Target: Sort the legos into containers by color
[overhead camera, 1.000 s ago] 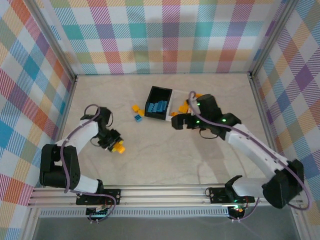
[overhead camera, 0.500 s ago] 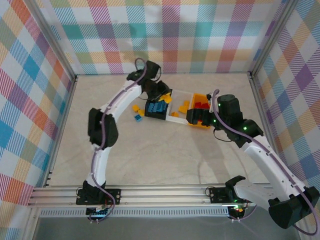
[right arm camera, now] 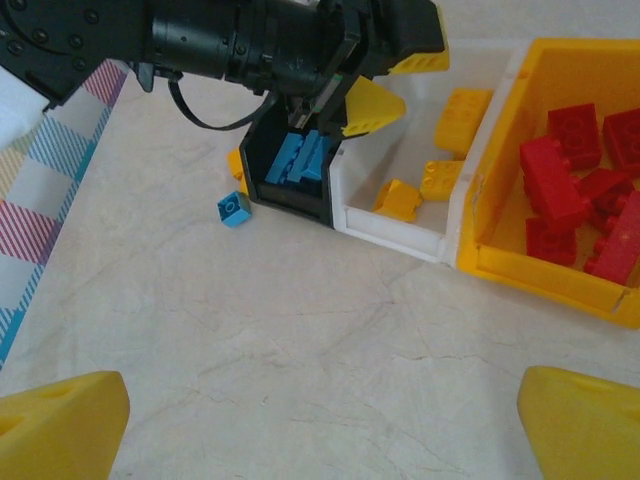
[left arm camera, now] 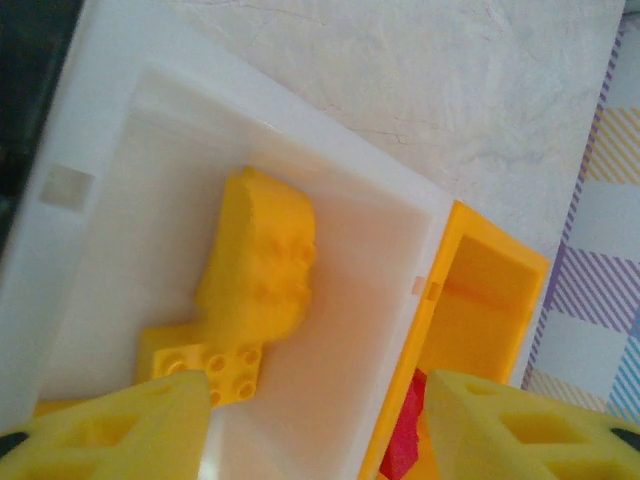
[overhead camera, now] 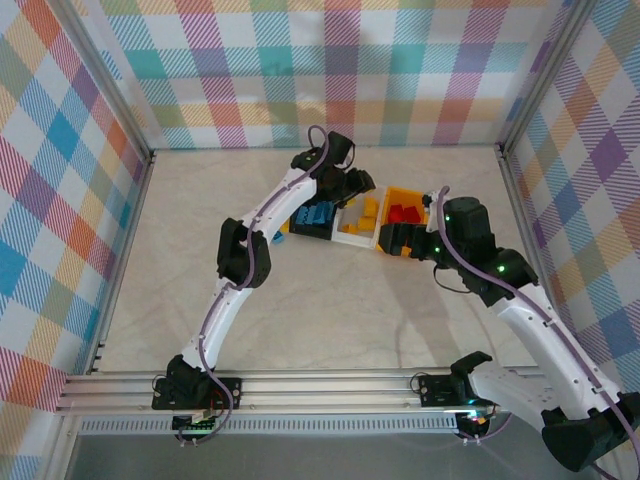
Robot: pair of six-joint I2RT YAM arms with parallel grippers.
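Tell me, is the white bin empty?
Not empty: the white bin holds several yellow bricks, seen lying on its floor.

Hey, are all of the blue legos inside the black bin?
No, the right wrist view shows one blue lego lying on the table just outside the black bin, which holds other blue ones.

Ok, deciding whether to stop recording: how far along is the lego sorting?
Mostly done: blue bricks sit in the black bin, yellow bricks in the white bin, red bricks in the yellow bin. In hand: nothing; left gripper over the white bin and right gripper both have open jaws. Left: a loose blue brick and two loose yellow bricks beside the black bin.
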